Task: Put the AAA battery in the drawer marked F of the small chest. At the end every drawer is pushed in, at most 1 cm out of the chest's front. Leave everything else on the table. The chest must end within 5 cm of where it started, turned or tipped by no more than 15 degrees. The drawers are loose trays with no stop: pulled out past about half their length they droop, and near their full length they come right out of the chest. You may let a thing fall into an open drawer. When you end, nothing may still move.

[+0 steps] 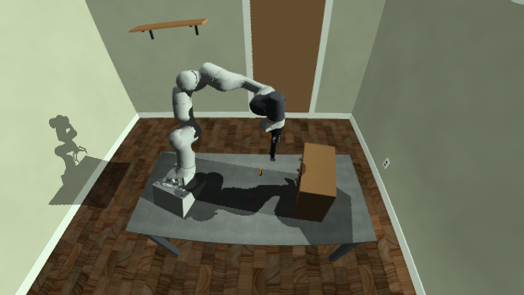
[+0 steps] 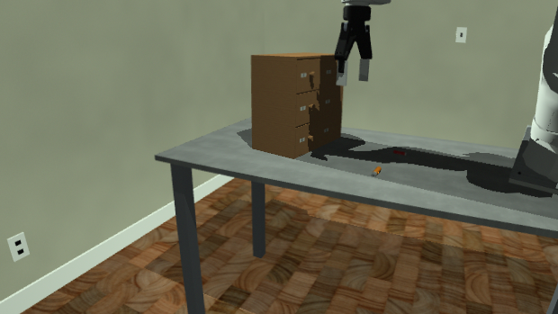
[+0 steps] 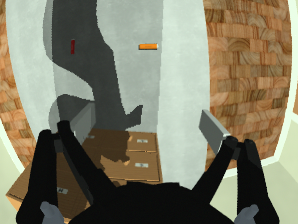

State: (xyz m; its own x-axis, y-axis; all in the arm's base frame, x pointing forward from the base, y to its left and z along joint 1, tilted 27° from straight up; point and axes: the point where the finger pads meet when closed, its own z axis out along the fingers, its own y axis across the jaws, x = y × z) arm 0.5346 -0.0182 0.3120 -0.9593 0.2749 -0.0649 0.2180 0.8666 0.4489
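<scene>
Fingers first, nearest my wrist camera: my gripper (image 1: 273,158) (image 2: 353,79) (image 3: 148,115) points down over the table, its two fingertips spread wide with nothing between them. From the exterior camera I see one finger overlap the edge of the small chest (image 1: 319,170) (image 2: 274,104) (image 3: 150,152); I can't tell from that how close they are.

The chest stands upright on the table (image 1: 211,233) (image 2: 216,149) (image 3: 185,75), its front facing the arm's base. I count three rows of two drawers, and all of them look pushed in. The little labels are too small for me to read, so I can't pick out F. A shadow darkens much of the chest's front.

Beyond the chest in my wrist view lies an orange cylinder (image 1: 260,172) (image 2: 377,171) (image 3: 148,46), which I take to be the AAA battery. It is on its side on the tabletop, between the chest and the base, well apart from both. A small dark red thing (image 1: 253,199) (image 2: 399,152) (image 3: 72,46) lies apart from it, in the arm's shadow.

Farther off, my arm's base (image 1: 188,210) (image 2: 517,176) sits at the opposite end of the table from the chest. On the back wall, a wooden shelf (image 1: 169,25) hangs beside a brown door (image 1: 289,39).
</scene>
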